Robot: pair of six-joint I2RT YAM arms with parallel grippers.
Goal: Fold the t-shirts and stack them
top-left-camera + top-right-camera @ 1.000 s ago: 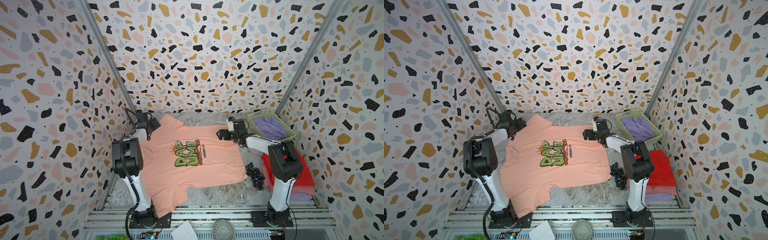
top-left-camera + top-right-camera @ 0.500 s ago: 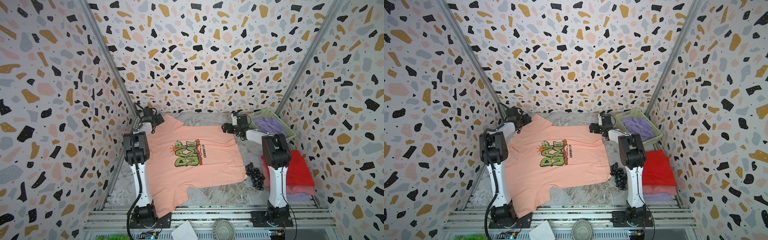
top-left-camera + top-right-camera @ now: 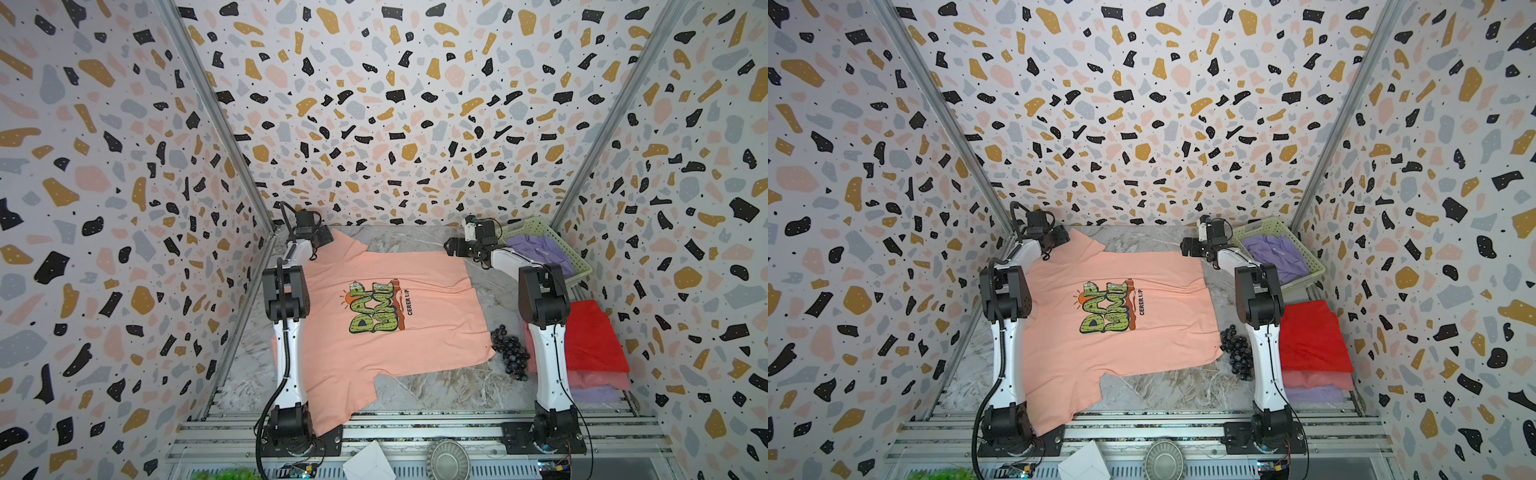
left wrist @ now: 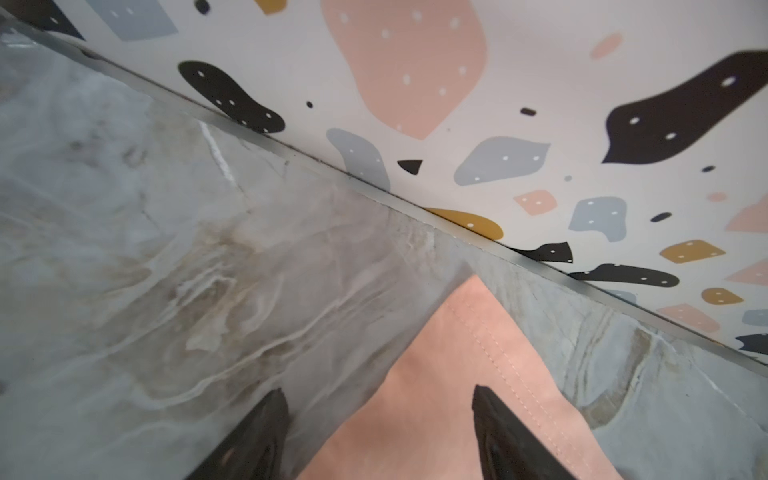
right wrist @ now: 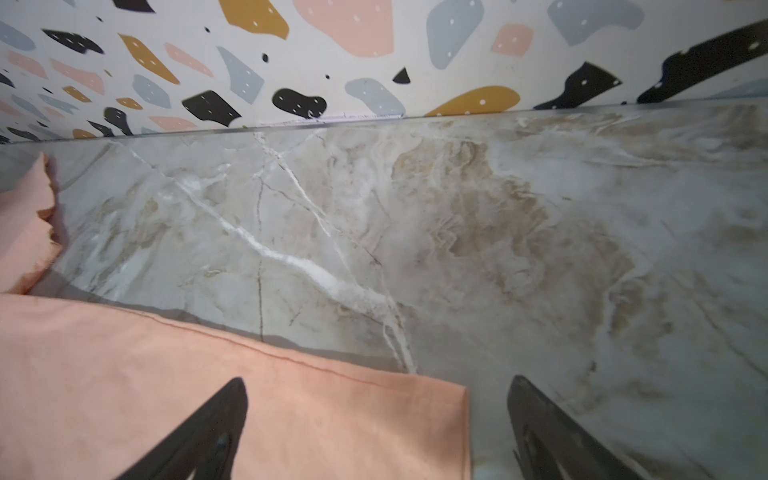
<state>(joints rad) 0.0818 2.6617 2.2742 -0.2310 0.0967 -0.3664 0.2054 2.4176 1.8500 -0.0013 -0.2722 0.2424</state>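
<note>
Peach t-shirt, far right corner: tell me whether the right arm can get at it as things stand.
Probably yes. In the right wrist view the right arm's open fingers flank that corner of the peach t-shirt, which lies flat on the marble table with nothing in between.

A soft peach cotton t-shirt point(image 3: 432, 336) lies spread flat across the marble tabletop point(image 3: 436, 390), with its green bubble-letter print and "CERER UP" facing up. At the right edge is a folded stack: a bright red t-shirt point(image 3: 594, 336) on top, a pink t-shirt point(image 3: 598, 380) beneath it, and a lavender t-shirt point(image 3: 594, 394) at the bottom. Another lavender t-shirt point(image 3: 536, 253) lies crumpled at the far right.
</note>
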